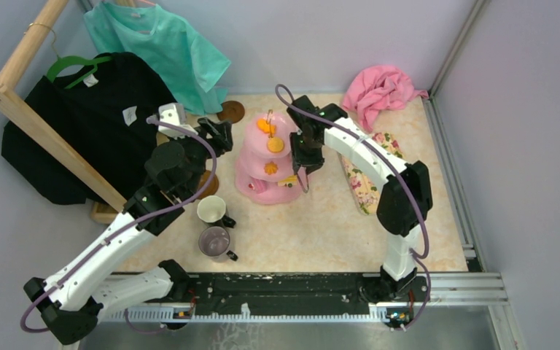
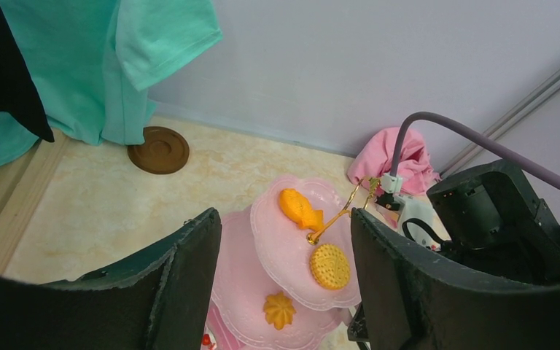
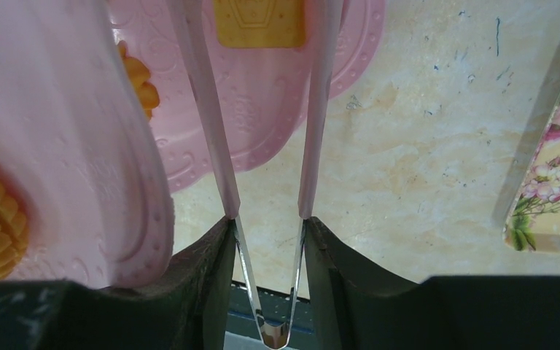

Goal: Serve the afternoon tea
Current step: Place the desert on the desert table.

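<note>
- Nearest me, at 7 o'clock from the stand, the white mug (image 1: 211,209) and the grey mug (image 1: 215,240) sit close together on the bare table, neither on a saucer.
- The left gripper (image 1: 219,135) hangs at 9 o'clock from the stand. Its jaws are spread wide and hold nothing.
- Under that arm a brown round edge (image 1: 206,182) shows. It may be a saucer, but too much is hidden to tell.
- The stand (image 1: 246,179) sits mid-table with snacks on its tiers: an orange fish (image 2: 300,209), a round waffle (image 2: 329,266) and a flower cookie (image 2: 279,310).
- The right gripper (image 3: 268,240), at 3 o'clock from the stand, is clamped on pink tongs (image 3: 215,146). Their arms lie either side of a yellow biscuit (image 3: 259,22) on the bottom tier, apart from it.
- Past that arm, also at 3 o'clock, lies the mat (image 1: 364,182).
- Far back, one saucer (image 1: 231,111) lies at 11 o'clock and the cloth (image 1: 379,91) at 2 o'clock.
- By my reckoning the stand is largely loaded and the tongs are busy with the biscuit. The mugs are yet to go on saucers, so roughly half remains.
</note>
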Robot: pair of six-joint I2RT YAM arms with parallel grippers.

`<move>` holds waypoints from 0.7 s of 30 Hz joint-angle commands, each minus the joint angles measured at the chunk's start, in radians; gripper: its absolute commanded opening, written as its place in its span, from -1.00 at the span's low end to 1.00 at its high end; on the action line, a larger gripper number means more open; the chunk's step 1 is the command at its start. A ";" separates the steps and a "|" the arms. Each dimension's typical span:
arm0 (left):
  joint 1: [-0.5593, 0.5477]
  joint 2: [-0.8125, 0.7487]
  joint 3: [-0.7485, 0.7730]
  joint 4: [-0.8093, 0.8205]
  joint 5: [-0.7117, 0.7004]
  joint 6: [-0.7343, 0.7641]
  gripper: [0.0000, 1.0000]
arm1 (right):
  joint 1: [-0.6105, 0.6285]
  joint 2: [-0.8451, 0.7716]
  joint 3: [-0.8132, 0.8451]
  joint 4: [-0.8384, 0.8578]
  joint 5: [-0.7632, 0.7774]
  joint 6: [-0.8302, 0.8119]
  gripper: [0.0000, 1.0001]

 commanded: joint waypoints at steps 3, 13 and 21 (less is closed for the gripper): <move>0.005 0.004 0.034 0.020 0.015 -0.006 0.42 | -0.011 -0.072 -0.019 0.043 0.001 -0.008 -0.22; 0.005 0.014 0.044 0.013 0.025 -0.010 0.41 | -0.019 -0.139 -0.064 0.074 0.011 -0.002 -0.23; 0.005 0.029 0.059 0.009 0.030 -0.009 0.41 | -0.025 -0.191 -0.110 0.111 0.013 0.001 -0.23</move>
